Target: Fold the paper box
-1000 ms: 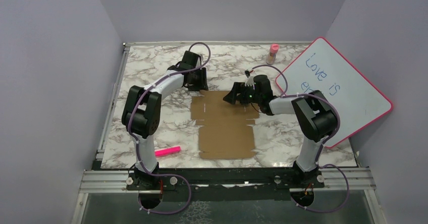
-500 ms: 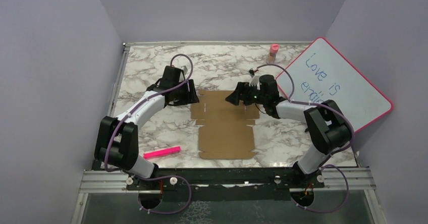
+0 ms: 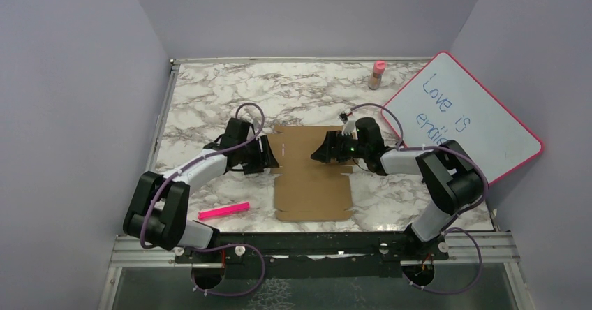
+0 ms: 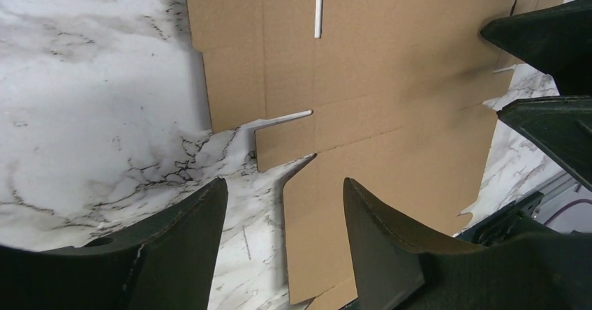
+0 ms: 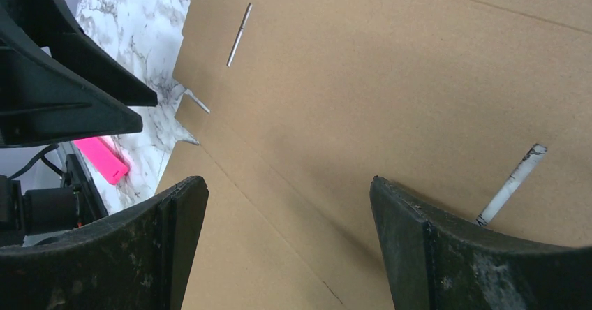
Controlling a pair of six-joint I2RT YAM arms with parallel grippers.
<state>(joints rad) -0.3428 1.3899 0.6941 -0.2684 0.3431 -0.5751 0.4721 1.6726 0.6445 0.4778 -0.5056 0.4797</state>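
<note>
**You have one flat box, two open pincers at its far panel.**

Count: one plain brown die-cut cardboard paper box (image 3: pixel 311 177), unfolded flat at the middle of the white marble-patterned table (image 3: pixel 209 100); one pink marker pen (image 3: pixel 223 210); one pink-framed whiteboard (image 3: pixel 464 125); one small pink-capped bottle (image 3: pixel 378 75); two pincers. Change since a second ago: your left pincer (image 3: pixel 269 155) has come nearer, from the box's far-left corner to the notch in its left edge, and its fingers have spread; the right pincer (image 3: pixel 317 149) has also come nearer; the box lies as before. Now the left pincer stands moderately apart, straddling the box's notched left edge, gripping nothing. The right pincer gapes wide over the far panel's right half, empty. Contact with the cardboard: cannot tell.
</note>
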